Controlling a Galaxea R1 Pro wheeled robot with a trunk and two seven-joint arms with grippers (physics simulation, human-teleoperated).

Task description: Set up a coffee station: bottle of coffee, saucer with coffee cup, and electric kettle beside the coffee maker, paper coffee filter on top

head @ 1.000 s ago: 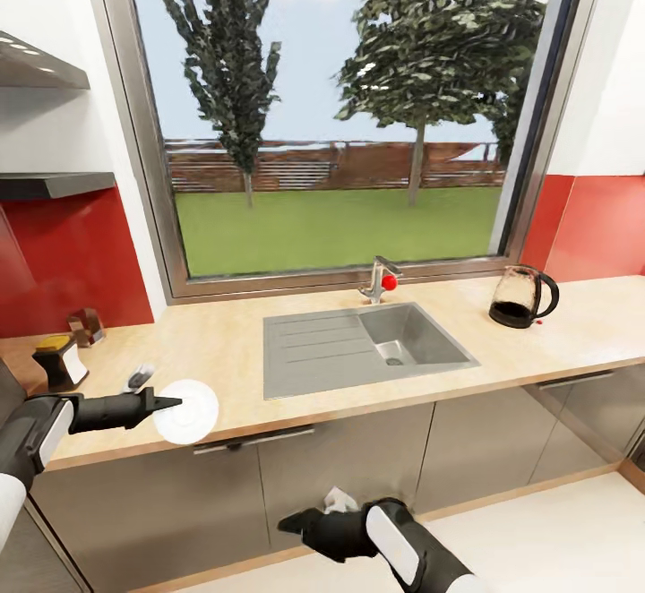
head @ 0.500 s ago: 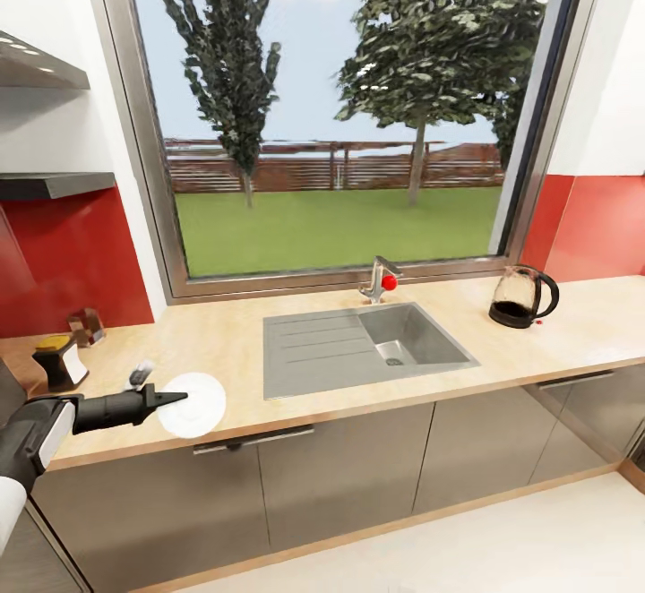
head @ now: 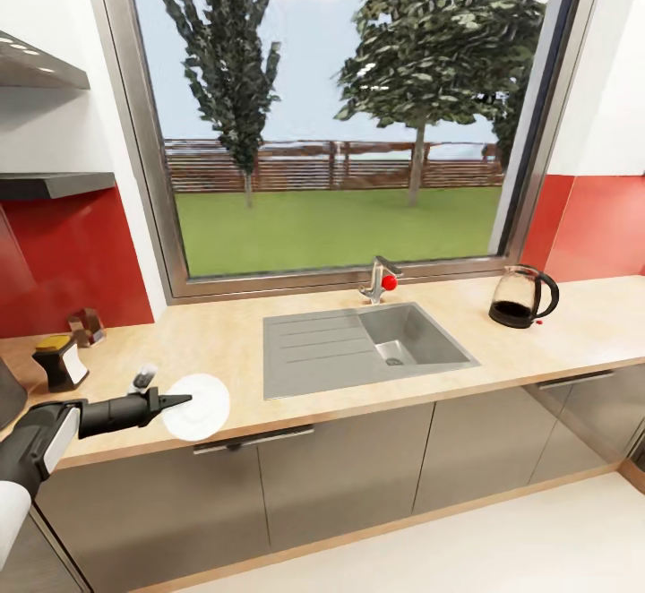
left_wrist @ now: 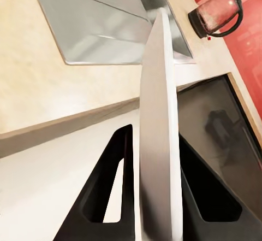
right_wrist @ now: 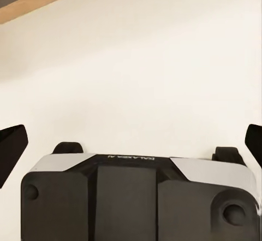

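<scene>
My left gripper (head: 176,402) is shut on the rim of a white saucer (head: 201,405), which it holds over the front edge of the wooden countertop (head: 224,342) at the left. In the left wrist view the saucer (left_wrist: 158,137) stands edge-on between the two black fingers (left_wrist: 117,186). The electric kettle (head: 522,297), glass with a black base and handle, stands on the counter at the far right, and the kettle (left_wrist: 215,14) is also in the left wrist view. My right gripper (right_wrist: 131,142) is open over pale floor, with nothing between its fingers.
A grey sink (head: 363,347) with a faucet (head: 381,279) is set in the middle of the counter below the big window. Small items stand at the counter's left: a dark holder (head: 58,360) and a brown object (head: 85,326). Grey cabinets (head: 340,476) run below.
My right arm, low in the head view a second ago, has dropped out of it. The left gripper has carried the saucer slightly to the right.
</scene>
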